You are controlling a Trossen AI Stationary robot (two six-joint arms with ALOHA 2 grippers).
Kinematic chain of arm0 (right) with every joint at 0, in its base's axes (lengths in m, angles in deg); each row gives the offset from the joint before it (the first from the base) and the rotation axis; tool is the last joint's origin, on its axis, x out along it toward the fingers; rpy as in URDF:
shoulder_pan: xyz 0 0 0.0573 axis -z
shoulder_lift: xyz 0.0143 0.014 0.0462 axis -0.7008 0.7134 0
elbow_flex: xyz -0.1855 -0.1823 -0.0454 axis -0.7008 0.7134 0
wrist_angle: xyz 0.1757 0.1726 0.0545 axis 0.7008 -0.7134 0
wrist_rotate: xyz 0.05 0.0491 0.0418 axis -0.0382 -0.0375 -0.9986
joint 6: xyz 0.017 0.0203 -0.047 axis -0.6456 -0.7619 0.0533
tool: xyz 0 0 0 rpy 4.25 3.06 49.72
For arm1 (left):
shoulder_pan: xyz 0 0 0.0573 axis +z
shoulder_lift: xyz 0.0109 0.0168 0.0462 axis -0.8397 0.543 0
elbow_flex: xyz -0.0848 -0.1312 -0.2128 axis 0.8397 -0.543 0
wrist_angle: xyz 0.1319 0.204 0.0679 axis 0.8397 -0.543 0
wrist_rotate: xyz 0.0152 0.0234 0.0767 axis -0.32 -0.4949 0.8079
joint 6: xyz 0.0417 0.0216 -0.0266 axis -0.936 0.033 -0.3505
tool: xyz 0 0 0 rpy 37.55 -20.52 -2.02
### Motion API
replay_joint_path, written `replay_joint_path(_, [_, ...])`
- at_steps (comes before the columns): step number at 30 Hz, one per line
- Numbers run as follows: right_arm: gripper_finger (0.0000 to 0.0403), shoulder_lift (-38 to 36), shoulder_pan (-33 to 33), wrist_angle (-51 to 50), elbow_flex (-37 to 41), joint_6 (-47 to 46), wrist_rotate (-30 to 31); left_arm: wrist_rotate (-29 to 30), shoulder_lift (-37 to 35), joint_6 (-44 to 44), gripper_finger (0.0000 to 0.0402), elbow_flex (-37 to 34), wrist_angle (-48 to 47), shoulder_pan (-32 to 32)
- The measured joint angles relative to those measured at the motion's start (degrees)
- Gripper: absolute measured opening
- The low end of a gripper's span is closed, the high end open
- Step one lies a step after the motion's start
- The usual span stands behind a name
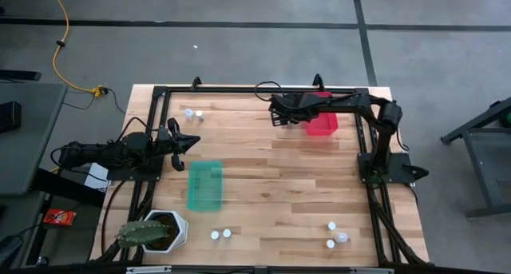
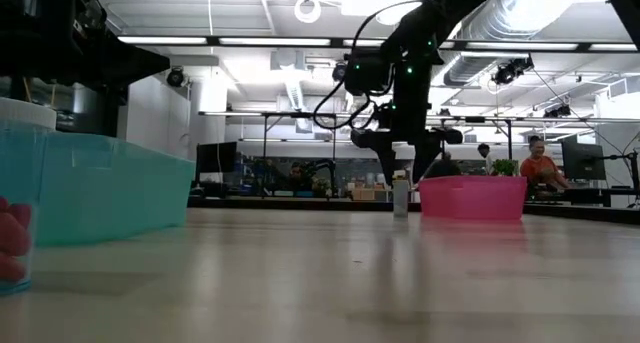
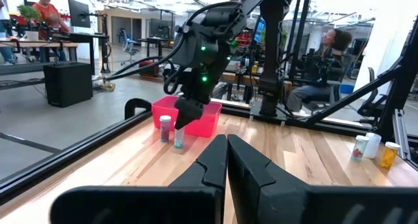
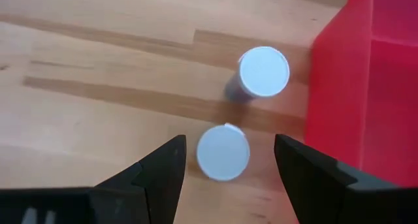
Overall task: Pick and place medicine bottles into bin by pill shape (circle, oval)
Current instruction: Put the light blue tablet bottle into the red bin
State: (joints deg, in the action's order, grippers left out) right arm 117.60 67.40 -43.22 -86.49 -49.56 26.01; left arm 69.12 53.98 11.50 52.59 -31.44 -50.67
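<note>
Medicine bottles: two stand upright on the bench, just beside the red bin. The right hand hangs above the nearer bottle, fingers spread wide on either side of its white cap, holding nothing. The left hand waits at the bench's left edge beside the teal bin, fingers pressed together and empty.

Arm colour: both my arms are dark, matte black.
Right gripper: my two fingers are black, wedge-shaped, smooth-faced.
Left gripper: my black tapered fingers sit on a broad black block.
Cables: black loops hang at my right wrist.
Markings: small green lights glow on my right arm.
</note>
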Motion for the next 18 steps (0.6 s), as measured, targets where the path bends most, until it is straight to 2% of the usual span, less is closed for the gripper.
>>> replay_joint_path(7, [0.0221, 0.39, 1.47, 1.24, 0.02, 1.05, -2.55, 0.00, 0.00, 0.00, 0.0003, -0.01, 0.02, 0.00])
replay_joint_path(18, [0.0157, 0.39, 1.32, 1.33, 0.04, 1.07, -4.07, 0.00, 0.00, 0.00, 0.0003, 0.00, 0.00, 0.00])
